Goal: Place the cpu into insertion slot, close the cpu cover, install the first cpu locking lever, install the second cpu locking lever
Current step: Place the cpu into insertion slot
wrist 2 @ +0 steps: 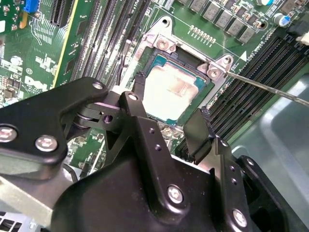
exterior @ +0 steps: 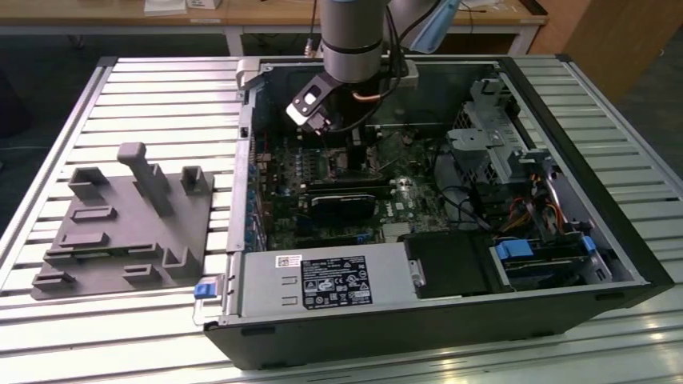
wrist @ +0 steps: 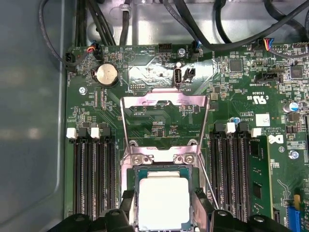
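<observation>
clear room over the cpu [wrist: 163,205] inside the spread gripper [wrist 2: 171,99]; long black slots [wrist: 91,179] flank both sides, the raised cpu cover [wrist: 164,98] and a thin lever wire [wrist 2: 270,88] stand just beside

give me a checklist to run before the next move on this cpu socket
1. cpu lying inside the insertion slot, looks level: ok
2. cpu cover swung back off the slot, not yet closed: ok
3. locking lever unlatched, angled away from the slot: ok
4. pincer sits right at the cpu; free of the chip: cannot tell
5. cables lie away from the slot: ok
</observation>
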You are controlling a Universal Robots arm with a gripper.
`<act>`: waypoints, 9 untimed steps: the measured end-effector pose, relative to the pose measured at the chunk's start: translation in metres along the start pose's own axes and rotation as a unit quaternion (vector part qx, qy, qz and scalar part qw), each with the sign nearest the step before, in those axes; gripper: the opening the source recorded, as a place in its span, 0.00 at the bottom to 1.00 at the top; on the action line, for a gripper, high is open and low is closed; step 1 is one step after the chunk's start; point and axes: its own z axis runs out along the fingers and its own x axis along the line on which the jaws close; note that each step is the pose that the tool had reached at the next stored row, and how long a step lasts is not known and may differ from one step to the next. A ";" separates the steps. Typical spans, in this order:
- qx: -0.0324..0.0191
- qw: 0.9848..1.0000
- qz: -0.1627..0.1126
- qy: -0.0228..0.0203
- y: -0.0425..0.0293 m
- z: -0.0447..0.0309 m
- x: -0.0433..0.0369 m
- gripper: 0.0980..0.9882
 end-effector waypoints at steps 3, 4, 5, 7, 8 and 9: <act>0.000 1.000 0.000 0.000 0.0000 -0.0003 0.0000 0.54; 0.000 1.000 0.000 0.000 0.0000 -0.0005 0.0000 0.48; 0.000 1.000 0.000 0.000 0.0000 -0.0006 0.0000 0.41; 0.000 1.000 0.000 0.000 0.0001 -0.0008 0.0000 0.33; 0.000 1.000 0.000 0.000 0.0001 -0.0009 0.0000 0.27; 0.000 1.000 0.000 0.000 0.0001 -0.0010 0.0000 0.21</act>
